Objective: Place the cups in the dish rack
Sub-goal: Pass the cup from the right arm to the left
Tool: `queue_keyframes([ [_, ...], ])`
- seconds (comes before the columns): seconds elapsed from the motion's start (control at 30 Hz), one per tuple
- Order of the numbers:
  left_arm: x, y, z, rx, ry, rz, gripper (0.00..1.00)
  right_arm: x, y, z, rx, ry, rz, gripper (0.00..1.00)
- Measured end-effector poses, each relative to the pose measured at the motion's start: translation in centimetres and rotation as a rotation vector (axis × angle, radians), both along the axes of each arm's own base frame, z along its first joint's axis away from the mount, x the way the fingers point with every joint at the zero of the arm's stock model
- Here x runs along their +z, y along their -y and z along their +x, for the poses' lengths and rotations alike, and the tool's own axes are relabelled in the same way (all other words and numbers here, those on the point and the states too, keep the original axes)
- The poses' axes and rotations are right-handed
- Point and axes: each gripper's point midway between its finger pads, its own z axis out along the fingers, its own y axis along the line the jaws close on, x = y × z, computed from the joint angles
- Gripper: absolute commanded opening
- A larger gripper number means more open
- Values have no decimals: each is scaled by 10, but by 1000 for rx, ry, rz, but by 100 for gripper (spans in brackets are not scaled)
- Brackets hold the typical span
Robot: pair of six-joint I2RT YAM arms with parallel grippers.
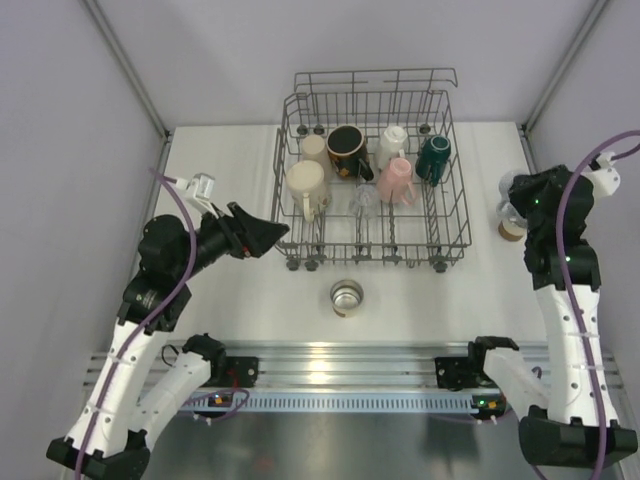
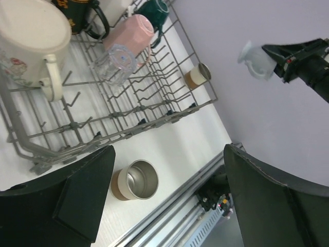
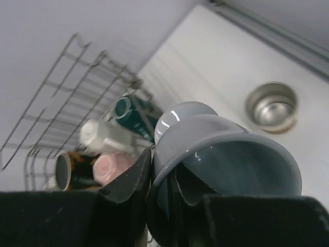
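- The left gripper (image 1: 268, 234) hangs just beside the near left corner of the dish rack (image 1: 400, 247), its fingers apart and nothing between them.
- The right gripper (image 1: 520, 195) is clamped on a pale grey cup (image 3: 226, 164), held in the air to the right of the rack, outside it.
- Several cups lie in the rack, among them a cream mug (image 1: 305, 185) and a pink cup (image 1: 397, 180).
- A steel cup (image 1: 346, 296) stands on the table (image 1: 450, 300) near the rack's front side.
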Motion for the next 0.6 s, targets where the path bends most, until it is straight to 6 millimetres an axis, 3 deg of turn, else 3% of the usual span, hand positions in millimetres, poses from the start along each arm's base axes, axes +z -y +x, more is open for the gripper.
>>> queue_keyframes([
  [0.1, 3, 10, -1, -59, -12, -29, 91, 35, -34, 19, 220, 201, -20, 0],
  [0.23, 12, 25, 0, -148, -15, -80, 90, 65, -86, 39, 507, 393, 25, 0],
  [0.37, 29, 36, 4, -209, 20, -141, 88, 80, -133, 51, 721, 528, 97, 0],
  [0.47, 44, 41, 6, -238, 66, -180, 87, 86, -190, 43, 898, 600, 148, 0],
  [0.53, 51, 44, 9, -253, 90, -200, 86, 92, -234, 24, 1043, 661, 192, 0],
  [0.6, 56, 48, 12, -270, 104, -218, 86, 101, -266, 5, 1152, 733, 233, 0],
])
